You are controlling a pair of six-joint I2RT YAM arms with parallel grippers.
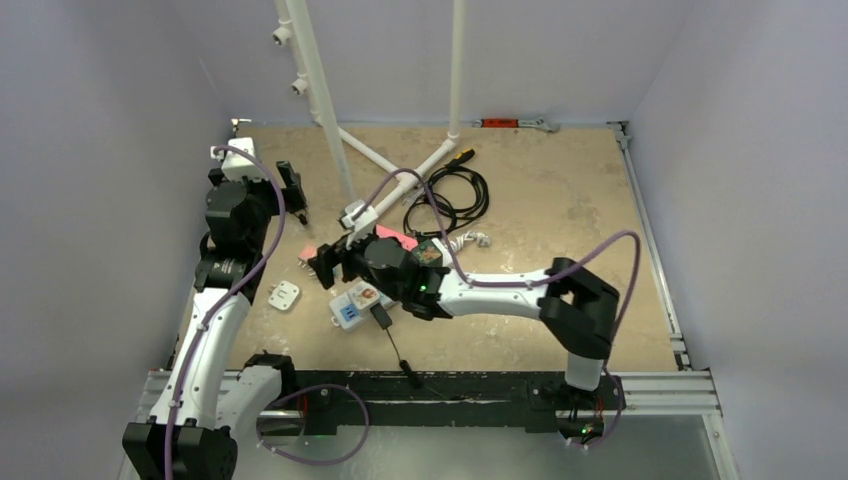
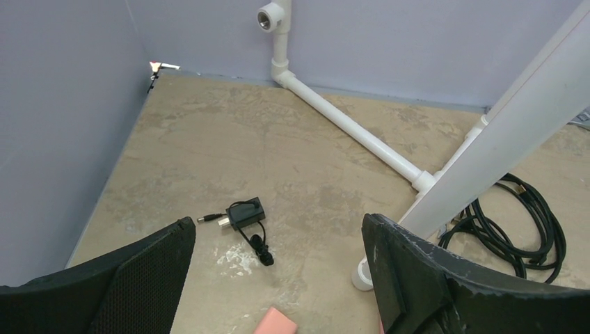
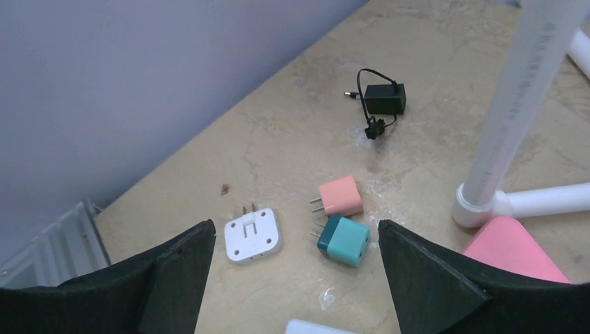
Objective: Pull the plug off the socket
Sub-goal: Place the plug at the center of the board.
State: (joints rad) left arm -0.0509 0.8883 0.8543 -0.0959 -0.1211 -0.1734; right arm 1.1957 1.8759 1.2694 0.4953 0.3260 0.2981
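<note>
the right gripper (image 3: pixel 293 229) is released, jaws wide and holding nothing, above the teal plug (image 3: pixel 344 240). this plug lies on the table (image 3: pixel 431 125) just beside a pink plug (image 3: pixel 341 196), apart from the socket (image 1: pixel 350 308). the left gripper (image 2: pixel 278 223) is released too.

1. The right gripper's (image 3: pixel 292 233) black fingers (image 3: pixel 174 271) stand wide apart, holding nothing.
2. A flat white plug adapter (image 3: pixel 253 236) lies near a pink cube plug (image 3: pixel 340 196) and a teal cube plug (image 3: pixel 344 240).
3. Beyond them lies a black power adapter with its cord (image 3: pixel 385 99).
</note>
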